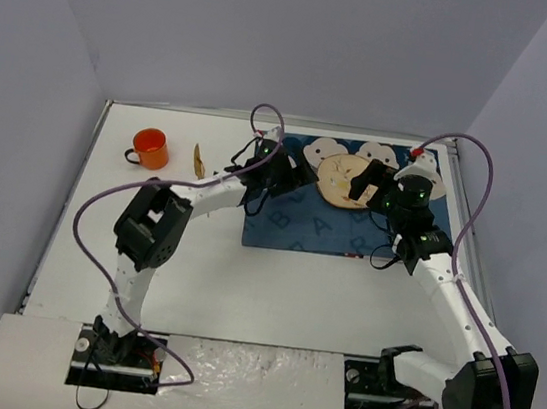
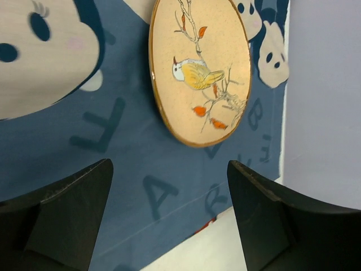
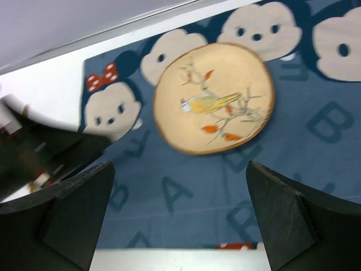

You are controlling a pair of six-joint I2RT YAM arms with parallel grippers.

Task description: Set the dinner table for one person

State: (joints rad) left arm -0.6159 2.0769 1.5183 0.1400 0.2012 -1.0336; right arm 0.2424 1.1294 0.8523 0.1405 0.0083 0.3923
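Room on the dinner table [image 1: 273,285] nearside — plate [image 1: 335,184], cup [image 1: 150,148] beyond.

Plain, perhaps lilac walls [image 1: 276,33] on three sides

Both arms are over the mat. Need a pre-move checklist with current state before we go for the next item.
1. Plate flat on the mat: ok.
2. Left gripper open, empty: ok.
3. Right gripper open, empty: ok.
4. Cup upright on the table, nothing touching it: ok.
5. Cup placed at the setting: not ok, it stands off the mat, far left.
6. Thin utensil beside the cup, its kind and which end to grasp: cannot tell, too small.
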